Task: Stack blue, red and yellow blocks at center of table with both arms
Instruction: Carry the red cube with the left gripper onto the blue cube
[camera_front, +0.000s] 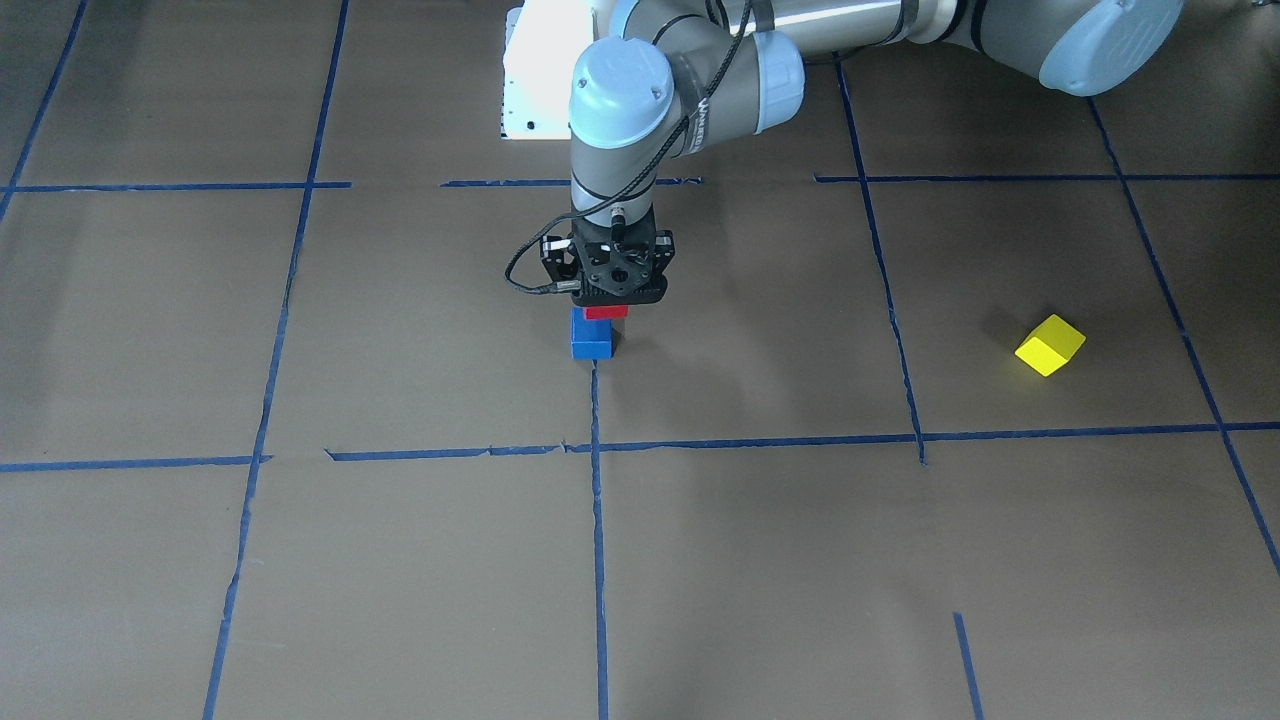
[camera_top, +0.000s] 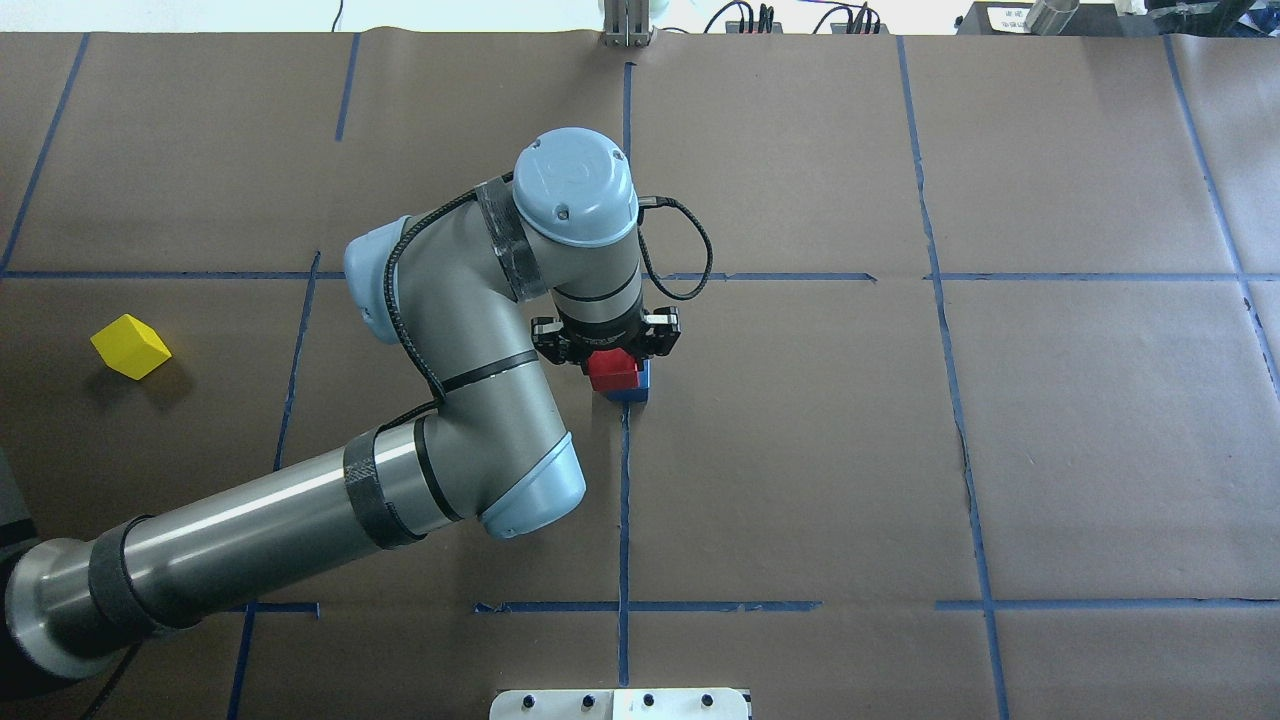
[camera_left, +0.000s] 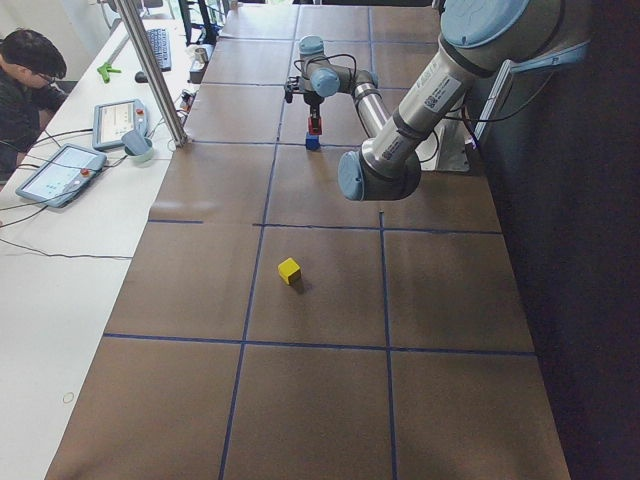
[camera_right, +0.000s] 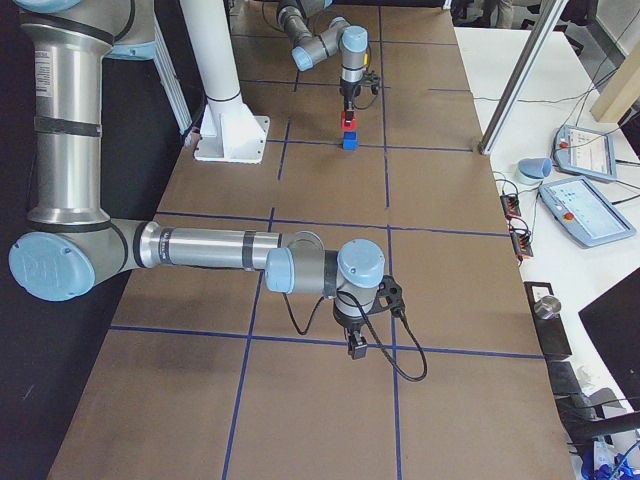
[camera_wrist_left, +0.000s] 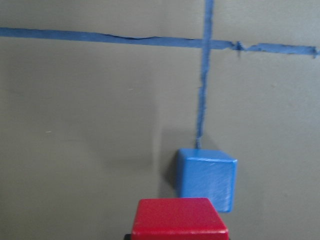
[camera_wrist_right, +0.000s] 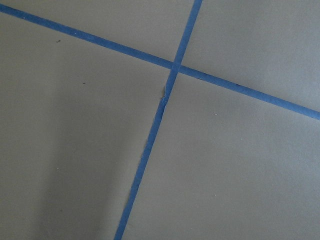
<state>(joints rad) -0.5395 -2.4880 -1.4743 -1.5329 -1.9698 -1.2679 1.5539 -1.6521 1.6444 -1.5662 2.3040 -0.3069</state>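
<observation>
My left gripper (camera_front: 606, 303) is clamped on the red block (camera_wrist_left: 177, 217), holding it just over the blue block (camera_wrist_left: 206, 177) so their flat faces can mate. It sits slightly off-centre, and I cannot tell if they touch. Both are smooth, sharp-edged cubes on matte brown paper (camera_front: 760, 560). The yellow block (camera_top: 130, 346) waits well apart. Whether my right gripper (camera_right: 357, 345), farthest off, is open I cannot tell.

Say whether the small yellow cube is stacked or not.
Not stacked: the small yellow cube lies alone on the brown paper, far from the blue cube.
</observation>
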